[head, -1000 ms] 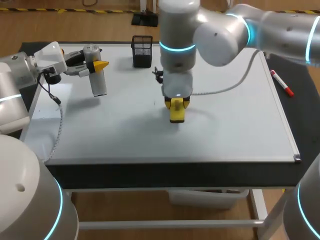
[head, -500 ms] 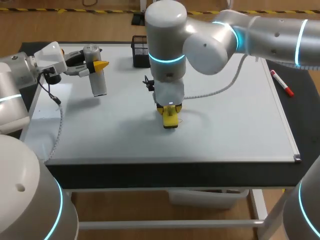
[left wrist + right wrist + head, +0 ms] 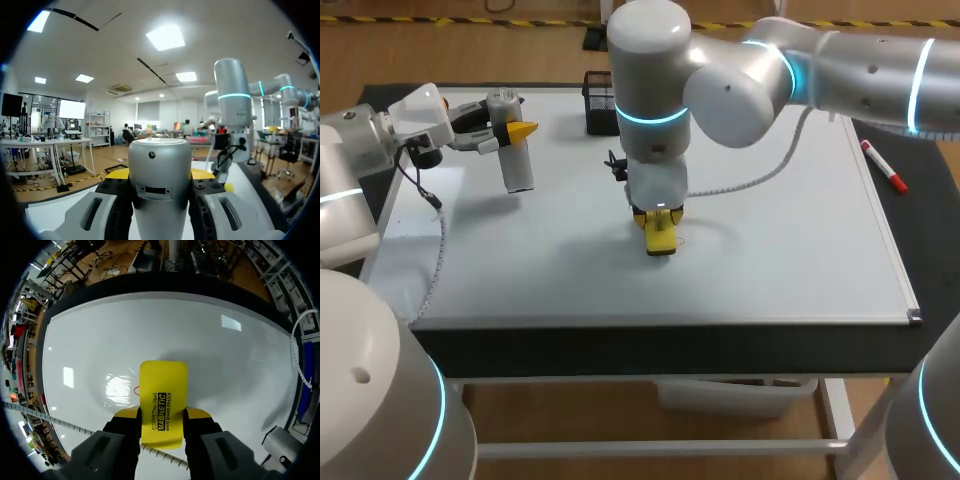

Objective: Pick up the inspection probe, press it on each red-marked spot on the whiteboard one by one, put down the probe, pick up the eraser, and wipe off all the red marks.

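Observation:
My left gripper [image 3: 516,134] hangs over the whiteboard's [image 3: 780,250] far left part, shut on the grey cylindrical probe [image 3: 513,150], which points down and clear of the board. In the left wrist view the probe [image 3: 160,175] fills the space between the yellow-tipped fingers [image 3: 116,174]. My right gripper [image 3: 660,228] is shut on the yellow eraser [image 3: 660,241], held just above the board's middle. In the right wrist view the eraser [image 3: 163,395] sits between the fingers of the right gripper [image 3: 161,421], and a small red mark [image 3: 136,389] shows at its edge on the whiteboard [image 3: 240,365].
A black mesh pen holder [image 3: 605,101] stands at the board's far edge, just behind my right arm [image 3: 720,80]. A red marker [image 3: 885,167] lies on the dark table to the right of the board. A coiled cable [image 3: 438,250] trails along the board's left side.
My right arm has moved the eraser a little to the left and toward the front edge, then stopped. The left arm with the probe has kept still.

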Tool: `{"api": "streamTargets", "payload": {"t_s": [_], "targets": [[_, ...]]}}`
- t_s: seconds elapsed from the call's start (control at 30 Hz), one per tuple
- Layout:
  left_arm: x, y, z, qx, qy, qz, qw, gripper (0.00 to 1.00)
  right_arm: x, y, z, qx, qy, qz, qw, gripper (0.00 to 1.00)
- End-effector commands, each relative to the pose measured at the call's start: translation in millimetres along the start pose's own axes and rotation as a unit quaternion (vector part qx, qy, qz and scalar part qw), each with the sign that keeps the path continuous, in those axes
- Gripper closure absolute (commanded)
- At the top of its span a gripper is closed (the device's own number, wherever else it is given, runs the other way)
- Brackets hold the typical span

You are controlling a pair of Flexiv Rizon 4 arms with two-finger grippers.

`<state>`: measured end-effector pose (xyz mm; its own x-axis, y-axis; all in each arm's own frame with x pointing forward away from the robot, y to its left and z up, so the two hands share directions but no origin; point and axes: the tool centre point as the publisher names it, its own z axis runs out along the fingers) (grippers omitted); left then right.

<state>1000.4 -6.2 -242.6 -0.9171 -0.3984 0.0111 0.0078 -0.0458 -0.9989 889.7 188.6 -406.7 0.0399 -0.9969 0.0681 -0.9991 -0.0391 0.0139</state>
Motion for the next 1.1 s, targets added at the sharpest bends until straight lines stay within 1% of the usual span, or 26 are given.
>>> {"api": "streamTargets", "payload": {"t_s": [0.03,0.2,0.47,0.67,0.9,1.1], "targets": [[0.5,-0.5,0,0.000,0.000,0.001,1.000,1.00,4,-3,-3,0.000,-0.008,0.002,1.000,1.00],[0.5,-0.5,0,0.000,0.000,0.001,1.000,1.00,0,-1,0,0.000,-0.019,0.002,1.000,1.00],[0.5,-0.5,0,0.000,0.000,0.001,1.000,1.00,-10,9,10,-0.004,-0.031,-0.008,0.999,1.00],[0.5,-0.5,0,0.000,0.000,0.001,1.000,1.00,-16,14,16,-0.007,-0.029,-0.019,0.999,1.00],[0.5,-0.5,0,0.000,0.000,0.001,1.000,1.00,-15,16,22,-0.013,-0.032,-0.020,0.999,1.00],[0.5,-0.5,0,0.000,0.000,0.001,1.000,1.00,-8,16,25,-0.018,-0.034,-0.012,0.999,1.00]]}}
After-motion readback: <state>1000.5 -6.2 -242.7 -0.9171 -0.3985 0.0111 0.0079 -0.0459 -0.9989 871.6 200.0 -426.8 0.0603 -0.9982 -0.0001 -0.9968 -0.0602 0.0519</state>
